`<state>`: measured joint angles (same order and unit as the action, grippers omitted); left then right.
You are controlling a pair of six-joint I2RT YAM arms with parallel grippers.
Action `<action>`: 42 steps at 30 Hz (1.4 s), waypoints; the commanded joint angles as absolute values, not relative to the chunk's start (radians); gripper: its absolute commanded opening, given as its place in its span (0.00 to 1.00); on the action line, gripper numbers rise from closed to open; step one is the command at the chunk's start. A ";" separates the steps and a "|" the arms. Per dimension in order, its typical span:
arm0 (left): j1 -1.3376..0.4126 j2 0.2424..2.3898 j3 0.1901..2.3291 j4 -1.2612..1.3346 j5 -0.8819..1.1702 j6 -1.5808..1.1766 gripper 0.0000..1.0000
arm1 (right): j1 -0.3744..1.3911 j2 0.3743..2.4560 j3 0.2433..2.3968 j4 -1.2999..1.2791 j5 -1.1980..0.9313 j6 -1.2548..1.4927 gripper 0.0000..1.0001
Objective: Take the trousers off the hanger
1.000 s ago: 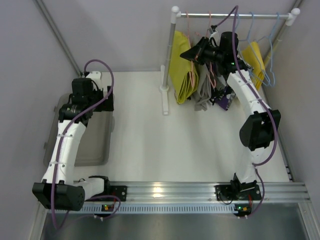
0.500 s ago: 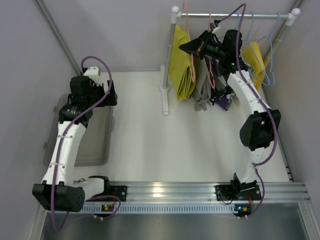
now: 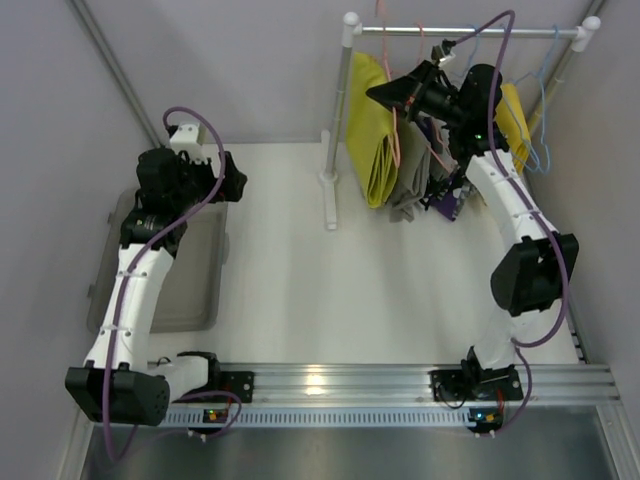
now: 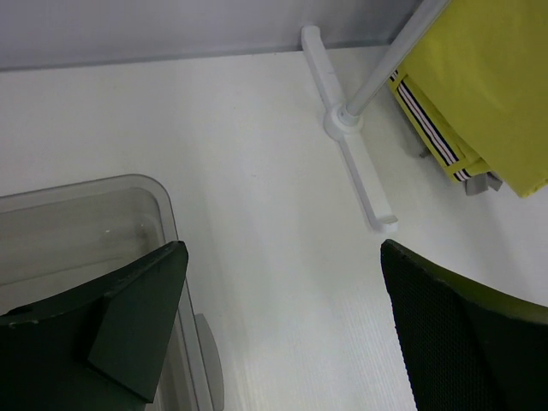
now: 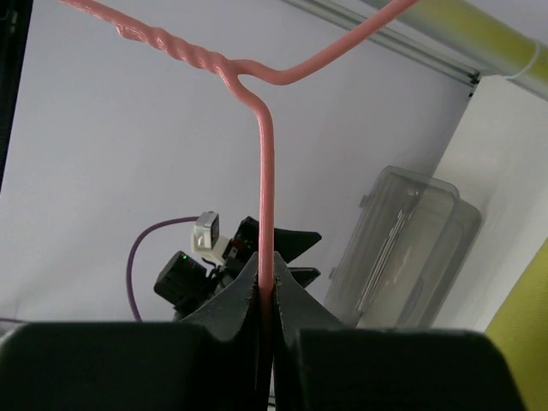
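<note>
The greenish-yellow trousers (image 3: 372,130) hang folded over the salmon-pink wire hanger (image 3: 396,135) at the left end of the clothes rail. My right gripper (image 3: 386,95) is shut on the hanger's wire below its twisted neck; in the right wrist view the gripper (image 5: 266,287) pinches the pink wire (image 5: 265,171). The hook (image 3: 380,14) shows at the rail's height; I cannot tell whether it rests on it. My left gripper (image 3: 236,184) is open and empty, over the table left of the rack (image 4: 282,334). Its view shows the trousers (image 4: 484,77) with the striped band (image 4: 425,120).
The rack's rail (image 3: 470,32), left post (image 3: 338,110) and foot (image 4: 360,171) stand at the back. A grey garment (image 3: 410,185), a golden-yellow garment (image 3: 512,115) and light blue hangers (image 3: 545,95) hang to the right. A clear bin (image 3: 195,285) lies under the left arm.
My right gripper has lifted the pink hanger with the trousers up and slightly right. My left gripper has moved a little forward and right, toward the rack.
</note>
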<state>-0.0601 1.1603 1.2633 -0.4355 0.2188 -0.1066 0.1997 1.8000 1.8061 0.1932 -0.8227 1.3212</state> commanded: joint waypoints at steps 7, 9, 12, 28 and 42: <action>-0.057 1.151 1.266 -0.232 0.362 -0.110 0.99 | 0.176 1.620 1.893 0.394 -0.827 1.261 0.00; -0.064 1.135 1.259 -0.203 0.405 -0.106 0.99 | 0.176 1.588 1.862 0.384 -0.822 1.262 0.00; -0.150 1.117 1.256 -0.176 0.351 -0.048 0.99 | 0.176 1.522 1.777 0.377 -0.799 1.275 0.00; -0.897 1.207 1.184 0.241 -0.184 0.172 0.93 | 0.245 1.315 1.671 0.124 -0.603 1.186 0.00; -0.992 1.402 1.253 0.564 -0.195 0.129 0.87 | 0.275 1.296 1.637 0.163 -0.588 1.229 0.00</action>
<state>-0.9897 1.3800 1.1900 0.4095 -0.1661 0.1509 0.2493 1.3476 1.5833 -0.0257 -0.6102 1.2545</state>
